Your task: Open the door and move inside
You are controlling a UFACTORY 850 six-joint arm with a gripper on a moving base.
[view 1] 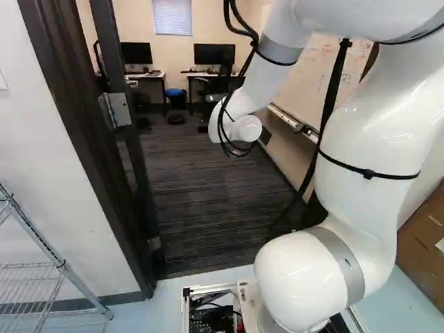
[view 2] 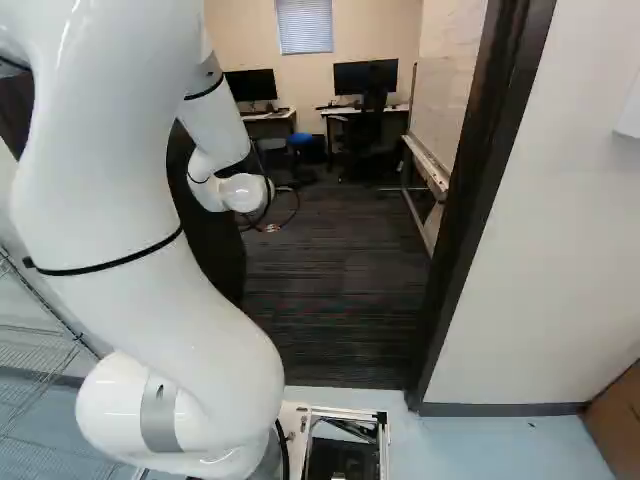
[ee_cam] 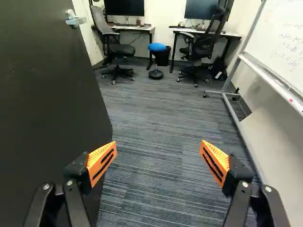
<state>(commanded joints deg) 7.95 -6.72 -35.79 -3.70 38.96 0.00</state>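
Observation:
The dark door (ee_cam: 42, 104) stands swung inward, its lever handle (ee_cam: 75, 19) near the far edge. It fills the space beside one finger in the wrist view; whether that finger touches it I cannot tell. My gripper (ee_cam: 158, 158) is open, its orange pads wide apart with only carpet showing between them. In the base views the white wrist hides the gripper. A metal hinge (view 1: 118, 109) shows at the left of the left base view. The doorway's dark frame (view 2: 490, 190) rises right of the arm in the right base view.
Dark carpet (ee_cam: 156, 113) stretches through the doorway toward desks, office chairs (ee_cam: 117, 47) and a blue-topped stool (ee_cam: 157, 47). A wheeled whiteboard (ee_cam: 279, 42) stands opposite the door. On the near side are a wire shelf (view 1: 55, 267) at left and cardboard boxes (view 1: 424, 243) at right.

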